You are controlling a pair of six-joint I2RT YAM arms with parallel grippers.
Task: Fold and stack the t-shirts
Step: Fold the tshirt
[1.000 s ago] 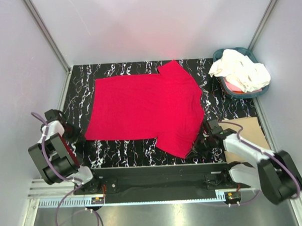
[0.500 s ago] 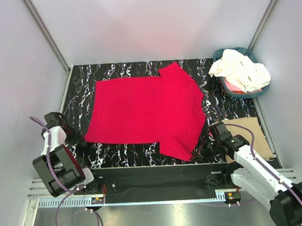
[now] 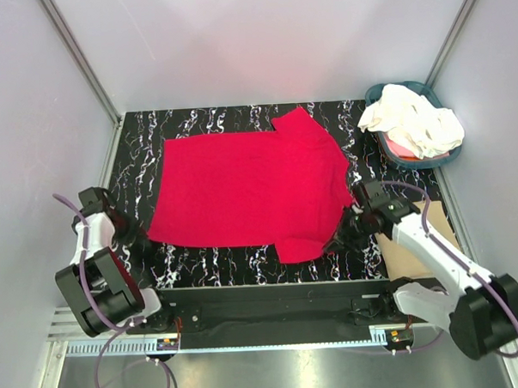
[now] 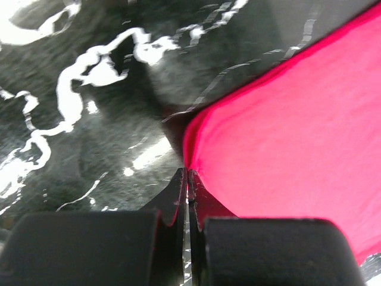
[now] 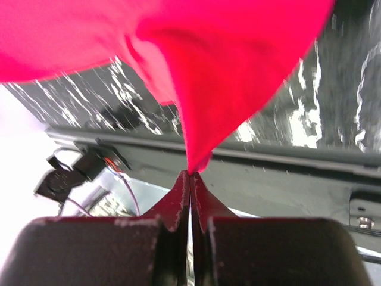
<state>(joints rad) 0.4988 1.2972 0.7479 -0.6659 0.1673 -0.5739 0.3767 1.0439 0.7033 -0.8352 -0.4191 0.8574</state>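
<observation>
The red t-shirt [image 3: 250, 190] lies spread flat on the black marbled table [image 3: 204, 123]. My left gripper [image 3: 140, 239] sits low at its near-left corner; in the left wrist view the jaws [image 4: 188, 171] are shut, with the red t-shirt's hem corner [image 4: 280, 137] running in between the tips. My right gripper [image 3: 337, 242] is shut on the near sleeve tip and holds it off the table. In the right wrist view the red cloth [image 5: 226, 65] hangs in a cone down to the closed tips [image 5: 190, 173]. Cream-white t-shirts [image 3: 413, 120] are heaped in the basket.
The teal round basket [image 3: 393, 158] stands at the far right corner. A tan cardboard sheet [image 3: 425, 225] lies on the right, partly under my right arm. Grey walls close in both sides and the back. The table's black front rail [image 3: 272, 292] runs just below the shirt.
My right gripper has lifted and carried the sleeve tip away from the front edge, pulling the sleeve in. The left gripper has stayed at the shirt's corner.
</observation>
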